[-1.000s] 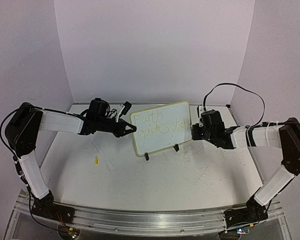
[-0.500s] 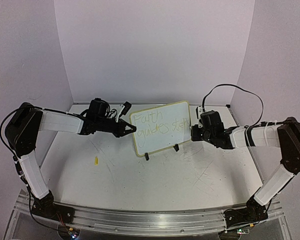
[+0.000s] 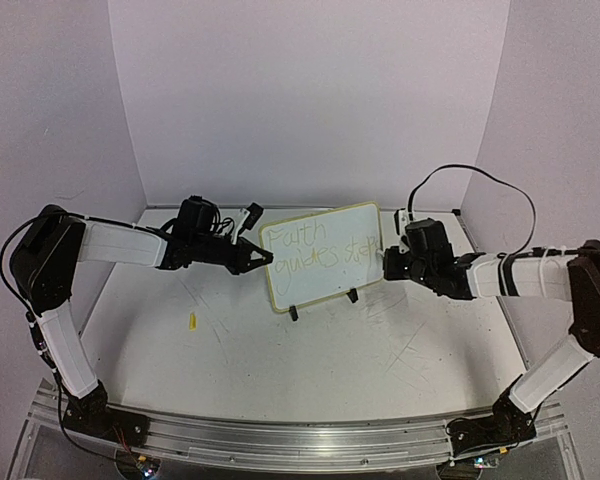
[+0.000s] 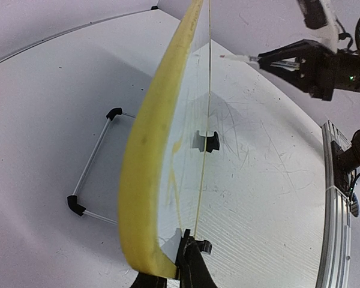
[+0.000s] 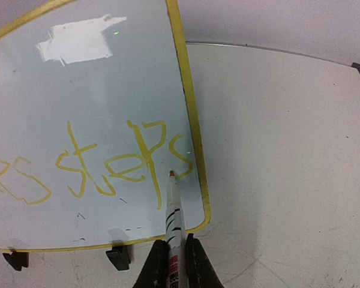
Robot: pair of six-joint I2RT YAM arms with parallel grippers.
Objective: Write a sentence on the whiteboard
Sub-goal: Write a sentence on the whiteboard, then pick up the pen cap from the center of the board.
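Observation:
The whiteboard (image 3: 320, 262) stands upright on the table, yellow-rimmed, with "Faith guides steps" written on it in yellow. My left gripper (image 3: 263, 258) is shut on its left edge; in the left wrist view the yellow rim (image 4: 145, 156) runs down between my left gripper's (image 4: 179, 267) jaws. My right gripper (image 5: 175, 255) is shut on a white marker (image 5: 174, 219). The marker's orange tip (image 5: 170, 174) rests at the lower end of the last "s", close to the whiteboard's (image 5: 96, 90) right rim. From above, my right gripper (image 3: 389, 264) sits at the board's right edge.
Two black clip feet (image 3: 293, 312) (image 3: 353, 295) hold the board's bottom edge, and a wire stand (image 4: 93, 171) lies behind it. A small yellow cap-like piece (image 3: 192, 321) lies on the table at the left front. Walls close in on three sides.
The right arm has shifted slightly, its elbow moving outward, with the marker still at the board's right end. The left arm and the board have not moved.

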